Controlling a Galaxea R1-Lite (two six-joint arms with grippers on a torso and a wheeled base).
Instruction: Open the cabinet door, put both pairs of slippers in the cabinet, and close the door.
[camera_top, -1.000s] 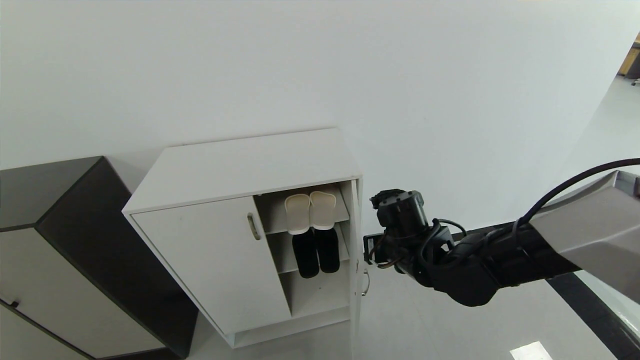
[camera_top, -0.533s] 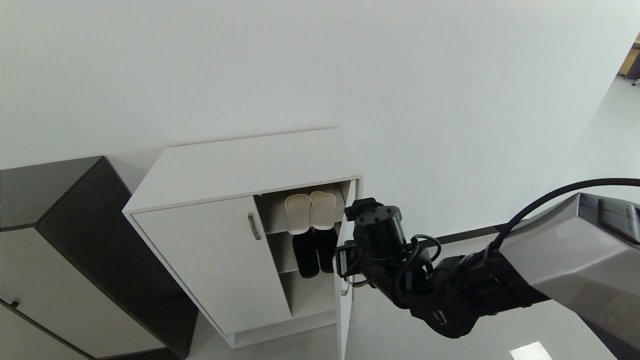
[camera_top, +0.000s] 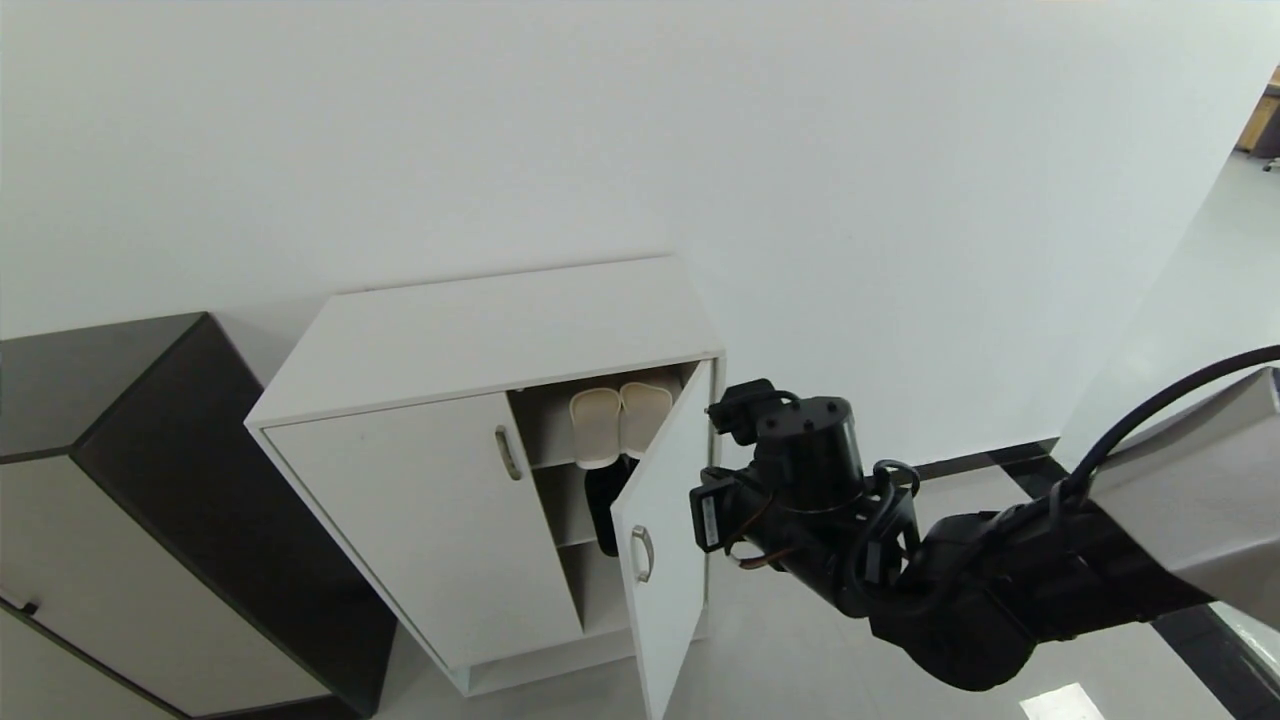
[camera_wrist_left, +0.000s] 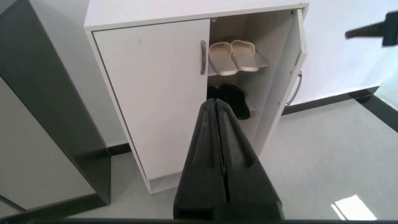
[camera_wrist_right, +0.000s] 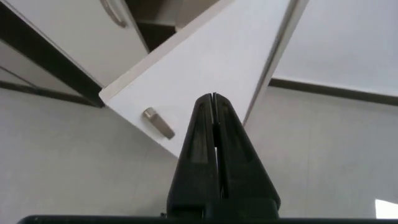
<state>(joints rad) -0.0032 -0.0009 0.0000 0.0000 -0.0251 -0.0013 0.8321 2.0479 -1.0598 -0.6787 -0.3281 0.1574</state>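
Both pairs sit inside the cabinet (camera_top: 480, 330): white slippers (camera_top: 620, 420) on the top shelf, black slippers (camera_wrist_left: 239, 106) on the shelf beneath. Its right door (camera_top: 665, 530) stands half open, with the right gripper (camera_wrist_right: 214, 99) near the door's outer face, jaws together. The left gripper (camera_wrist_left: 214, 104) has its jaws together too.

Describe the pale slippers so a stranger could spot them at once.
Find the white cabinet against the wall, beside a dark cabinet. Behind its half-open right door, the pale slippers lie on the top shelf; the black slippers sit below.
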